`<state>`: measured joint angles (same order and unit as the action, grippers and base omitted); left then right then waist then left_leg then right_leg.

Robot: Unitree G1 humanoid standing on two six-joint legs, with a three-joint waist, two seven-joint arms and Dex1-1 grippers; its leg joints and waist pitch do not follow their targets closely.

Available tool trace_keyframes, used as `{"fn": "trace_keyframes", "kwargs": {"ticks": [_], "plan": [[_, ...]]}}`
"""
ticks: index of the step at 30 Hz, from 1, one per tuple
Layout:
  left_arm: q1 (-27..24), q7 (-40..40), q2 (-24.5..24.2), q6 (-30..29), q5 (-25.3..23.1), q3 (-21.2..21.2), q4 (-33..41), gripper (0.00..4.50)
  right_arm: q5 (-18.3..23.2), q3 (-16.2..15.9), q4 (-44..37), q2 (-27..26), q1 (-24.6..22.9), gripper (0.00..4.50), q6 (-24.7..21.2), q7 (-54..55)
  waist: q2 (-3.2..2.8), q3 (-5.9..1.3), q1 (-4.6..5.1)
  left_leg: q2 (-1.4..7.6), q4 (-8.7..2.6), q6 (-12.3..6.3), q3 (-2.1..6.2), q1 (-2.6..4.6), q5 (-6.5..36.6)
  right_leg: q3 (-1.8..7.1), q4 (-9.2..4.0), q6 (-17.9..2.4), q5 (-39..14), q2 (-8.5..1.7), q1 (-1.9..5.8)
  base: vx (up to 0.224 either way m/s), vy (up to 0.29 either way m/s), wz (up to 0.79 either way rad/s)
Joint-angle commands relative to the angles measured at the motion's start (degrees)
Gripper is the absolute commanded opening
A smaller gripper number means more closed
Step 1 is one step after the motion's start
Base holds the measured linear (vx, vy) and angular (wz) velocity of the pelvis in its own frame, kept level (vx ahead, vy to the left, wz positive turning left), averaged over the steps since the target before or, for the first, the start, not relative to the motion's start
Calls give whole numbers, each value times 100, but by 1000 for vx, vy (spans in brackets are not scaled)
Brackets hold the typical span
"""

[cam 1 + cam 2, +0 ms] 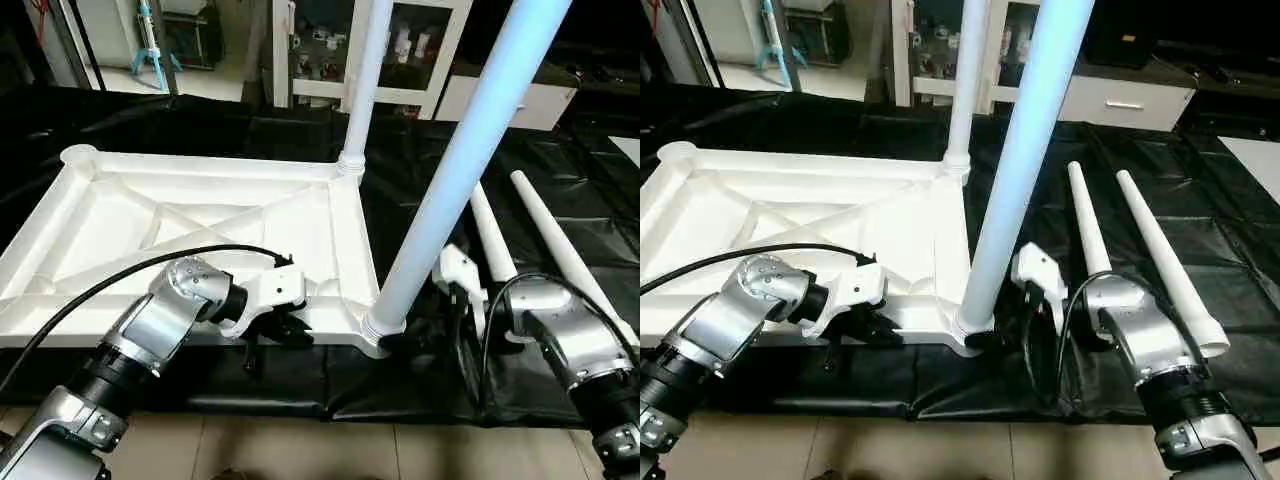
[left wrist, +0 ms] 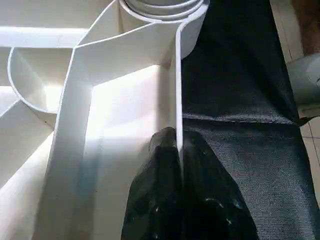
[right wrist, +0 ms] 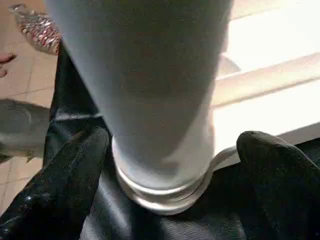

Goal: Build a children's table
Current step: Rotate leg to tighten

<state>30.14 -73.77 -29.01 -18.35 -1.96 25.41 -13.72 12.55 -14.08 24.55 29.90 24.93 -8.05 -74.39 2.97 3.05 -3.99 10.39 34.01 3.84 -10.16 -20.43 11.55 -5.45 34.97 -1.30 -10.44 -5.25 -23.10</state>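
Tabletop (image 1: pixel 130 215), white plastic and upside down, filled the left and centre of the head views, lying ribs-up on the black cloth (image 1: pixel 560 130) of the work table, its X-shaped ribs crossing the shallow underside and a rounded lobe at each corner.

At the lower left of the frame the left gripper (image 1: pixel 283 327) reached in from the silver forearm to the tabletop's near edge. In the left wrist view its two black fingers (image 2: pixel 160 200) were closed narrowly on the thin upright rim of the tabletop, one on either side of the wall.

Toward the centre, a rear leg (image 1: pixel 365 80) stood upright in the far right corner lobe, rising out of the top of the frame. Just right of it, and nearer the camera, a front leg (image 1: pixel 455 170) rose from the near right corner socket, leaning toward the upper right.

At the lower right the right gripper (image 3: pixel 172 170) was at the base of that front leg. In the right wrist view its fingers (image 3: pixel 65 180) stood wide apart, one on each side of the leg's ringed foot; whether they touched it could not be told.

Farther right, two loose legs (image 1: pixel 1145 250) lay side by side on the cloth, narrow ends pointing away, close together but apart.
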Motion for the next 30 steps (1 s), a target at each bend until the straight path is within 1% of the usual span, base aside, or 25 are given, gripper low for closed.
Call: {"fn": "trace_keyframes", "kwargs": {"ticks": [1,3,4,5,6,7,8,10,11,12,13,14,15,18,19,21,23,24,25,26,27,28,29,30], "plan": [[-16,-263,-16,1,-78,309,-33,0,-153,-59,129,16,68,417,145,-93,11,-350,-16,327,-396,-392,83,21,822,347,-385,-1367,-1093,-411,318,0,0,0],[-9,-268,-23,8,-82,312,-44,0,-175,-79,174,-2,78,391,167,-124,14,-355,-29,326,-392,-382,81,20,789,348,-372,-1378,-1017,-405,321,0,0,0],[-7,-270,-31,12,-83,313,-47,0,-201,-96,220,-22,82,391,199,-134,-2,-359,-35,329,-392,-392,85,21,749,347,-359,-1391,-950,-406,325,0,0,0],[-7,-270,-31,12,-83,313,-47,0,-201,-96,220,-22,82,368,199,-134,3,-359,-34,327,-391,-400,82,22,738,347,-362,-1397,-920,-401,325,0,0,0],[-6,-275,-40,14,-85,317,-47,0,-206,-110,239,-37,82,361,208,-152,22,-364,-39,327,-386,-418,79,25,699,347,-352,-1414,-852,-400,328,0,0,0],[-3,-281,-49,21,-84,323,-52,0,-212,-118,255,-58,87,353,231,-157,18,-362,-43,325,-384,-427,78,23,692,348,-349,-1419,-843,-400,327,0,0,0],[-3,-281,-49,21,-84,323,-52,0,-212,-118,255,-58,87,353,231,-157,15,-362,-50,327,-383,-435,78,22,705,347,-350,-1423,-866,-406,325,0,0,0],[6,-288,-55,38,-91,327,-75,0,-198,-117,269,-95,103,335,268,-161,16,-351,-58,329,-393,-402,79,31,798,346,-371,-1399,-1008,-404,320,0,0,0],[6,-288,-55,38,-91,327,-75,0,-198,-117,269,-95,103,317,268,-161,15,-349,-58,330,-396,-385,80,35,841,345,-377,-1385,-1069,-405,319,0,0,0],[6,-288,-55,38,-91,327,-75,0,-198,-117,269,-95,103,317,268,-161,17,-349,-60,329,-400,-353,83,37,895,345,-383,-1359,-1143,-407,324,0,0,0],[12,-294,-53,44,-100,333,-91,0,-173,-109,281,-119,124,310,285,-175,23,-350,-61,330,-402,-341,86,36,906,345,-384,-1344,-1162,-408,327,0,0,0],[13,-298,-51,44,-103,337,-95,0,-162,-106,293,-129,134,301,303,-182,12,-349,-60,331,-406,-324,89,37,931,347,-388,-1331,-1179,-409,324,0,0,0],[15,-305,-45,48,-111,354,-105,0,-144,-87,343,-164,162,289,356,-211,15,-350,-59,329,-406,-311,89,45,955,346,-388,-1325,-1198,-405,322,0,0,0],[14,-312,-40,44,-114,371,-102,0,-158,-66,389,-202,171,277,412,-257,16,-357,-60,326,-401,-316,88,39,903,347,-378,-1340,-1123,-408,329,0,0,0],[18,-311,-33,45,-114,374,-106,0,-165,-68,390,-215,158,277,420,-256,-8,-358,-64,326,-403,-317,93,38,886,346,-372,-1353,-1085,-405,331,0,0,0],[33,-292,-7,40,-121,378,-126,0,-165,-53,413,-261,130,272,422,-215,3,-362,-59,325,-399,-325,88,40,870,345,-367,-1376,-1009,-399,331,0,0,0],[66,-193,54,-21,-152,367,-182,0,-156,28,520,-370,125,272,377,9,-10,-359,-53,323,-402,-319,88,38,898,346,-373,-1390,-1030,-402,330,0,0,0],[103,-84,115,-62,-184,348,-247,0,-172,97,638,-462,139,272,366,239,-13,-344,-46,319,-410,-288,87,39,993,346,-394,-1373,-1169,-401,323,0,0,0],[171,128,243,-138,-222,297,-365,0,-197,207,845,-611,170,272,348,615,-15,-326,-40,319,-427,-231,98,42,1151,339,-428,-1302,-1456,-404,321,0,0,0],[191,191,283,-161,-230,279,-400,0,-202,238,903,-652,180,272,341,715,-17,-310,-24,315,-437,-190,94,55,1284,337,-458,-1249,-1688,-398,299,0,0,0],[304,513,508,-249,-257,189,-581,0,-194,366,1144,-843,203,272,254,1130,8,-292,-17,308,-437,-84,110,80,1534,323,-519,-1095,-2238,-422,292,0,0,0],[380,730,660,-313,-268,124,-696,0,-191,415,1240,-967,194,272,209,1351,4,-290,-8,301,-433,-4,130,104,1684,310,-559,-970,-2626,-434,277,0,0,0],[444,901,787,-376,-266,67,-788,0,-196,439,1297,-1064,184,271,171,1522,4,-292,3,300,-436,9,131,114,1720,310,-581,-915,-2737,-436,267,0,0,0],[517,1085,924,-450,-259,1,-890,0,-215,459,1353,-1177,180,270,136,1722,4,-296,19,308,-442,36,153,101,1743,300,-584,-871,-2785,-442,269,0,0,0]]}}
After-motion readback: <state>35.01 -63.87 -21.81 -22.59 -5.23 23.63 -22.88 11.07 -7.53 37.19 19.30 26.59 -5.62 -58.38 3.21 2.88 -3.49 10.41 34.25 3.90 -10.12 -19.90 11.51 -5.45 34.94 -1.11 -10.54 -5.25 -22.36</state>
